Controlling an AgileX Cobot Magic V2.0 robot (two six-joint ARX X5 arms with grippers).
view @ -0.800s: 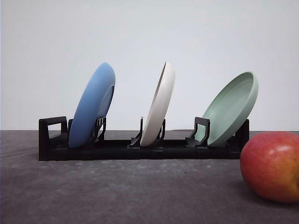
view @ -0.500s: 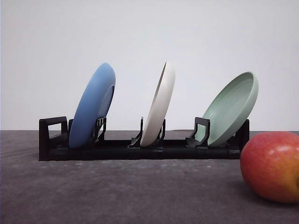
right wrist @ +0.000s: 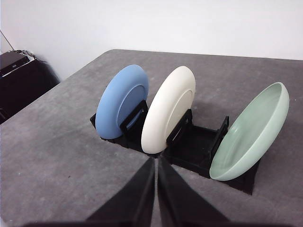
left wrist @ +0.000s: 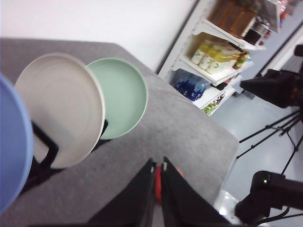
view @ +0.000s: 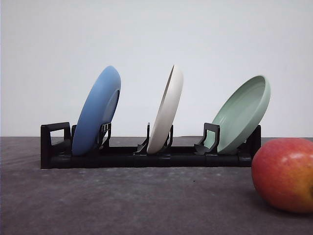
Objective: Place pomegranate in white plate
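Left gripper (left wrist: pixel 157 172): jaws pressed nearly together, thin slit between them, holding nothing; a sliver of red shows through the slit, too little to identify. Right gripper (right wrist: pixel 155 165): jaws also closed to a narrow slit, empty, hovering above the grey surface (view: pixel 122 200) in front of the black rack (view: pixel 146 157). Both arms tilted down toward the rack. Pomegranate (view: pixel 284 174) sits on the surface at the front view's right edge, partly cut off, near the rack's right end, apart from it. White plate (view: pixel 167 110) stands on edge in the rack's middle slot, between blue plate (view: pixel 97 111) and pale green plate (view: pixel 242 113), all leaning right. Blue plate cut off in left wrist view.
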